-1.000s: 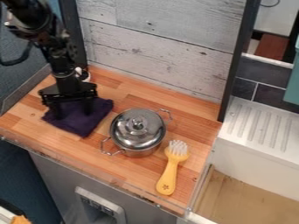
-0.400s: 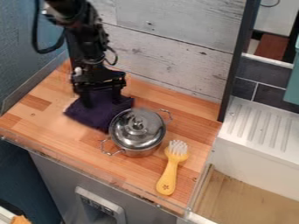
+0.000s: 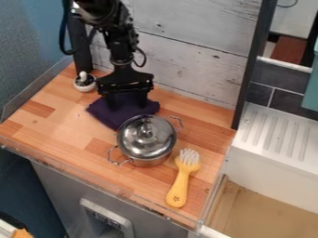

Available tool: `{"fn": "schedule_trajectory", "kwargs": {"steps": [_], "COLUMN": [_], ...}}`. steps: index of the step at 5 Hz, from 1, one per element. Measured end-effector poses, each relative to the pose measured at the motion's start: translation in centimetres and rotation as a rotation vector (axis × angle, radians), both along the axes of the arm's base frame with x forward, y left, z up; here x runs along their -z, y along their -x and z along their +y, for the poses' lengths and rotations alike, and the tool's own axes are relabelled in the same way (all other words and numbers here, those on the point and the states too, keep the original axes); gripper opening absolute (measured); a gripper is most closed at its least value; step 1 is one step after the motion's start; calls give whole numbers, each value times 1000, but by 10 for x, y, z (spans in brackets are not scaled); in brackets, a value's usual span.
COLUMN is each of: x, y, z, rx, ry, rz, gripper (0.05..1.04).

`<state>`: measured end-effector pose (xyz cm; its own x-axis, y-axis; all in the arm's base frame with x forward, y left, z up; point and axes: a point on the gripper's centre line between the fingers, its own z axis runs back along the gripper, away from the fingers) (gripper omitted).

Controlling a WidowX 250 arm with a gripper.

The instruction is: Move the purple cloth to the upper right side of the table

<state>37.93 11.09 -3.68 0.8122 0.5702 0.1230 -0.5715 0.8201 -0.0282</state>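
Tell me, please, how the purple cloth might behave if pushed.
The purple cloth would probably bunch or fold rather than slide stiffly, as it lies in soft, uneven folds. Its near edge might crumple against the metal pot, which sits right beside it.

Gripper [image 3: 127,101] Masks Part of Cloth [image 3: 116,116]

The gripper covers the cloth's back part, and its lower end melts dark into dark. Whether cloth and pot [image 3: 150,162] touch cannot be told. The lid [image 3: 133,135] hides the pot's inside. The top edge cuts off the arm [image 3: 115,35] and a cable [image 3: 63,28]. What the small white-and-dark thing [image 3: 84,83] is cannot be made out, nor can the tiny mark [image 3: 176,198] on the brush [image 3: 179,183]. Picture edges crop a teal thing [image 3: 312,86] at right, an orange thing [image 3: 22,234] at lower left and the sink [image 3: 273,209].
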Motion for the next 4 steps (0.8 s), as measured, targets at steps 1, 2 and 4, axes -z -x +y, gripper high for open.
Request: {"fn": "schedule_trajectory", "kwargs": {"steps": [1,2,4], "x": [1,-1,-1], "y": [-8,-16,-21], "z": [-15,-36,-86], "rx": [34,69,202], "ry": [26,59,69], "rz": [2,-1,9], "gripper": [999,1000,1000]}}
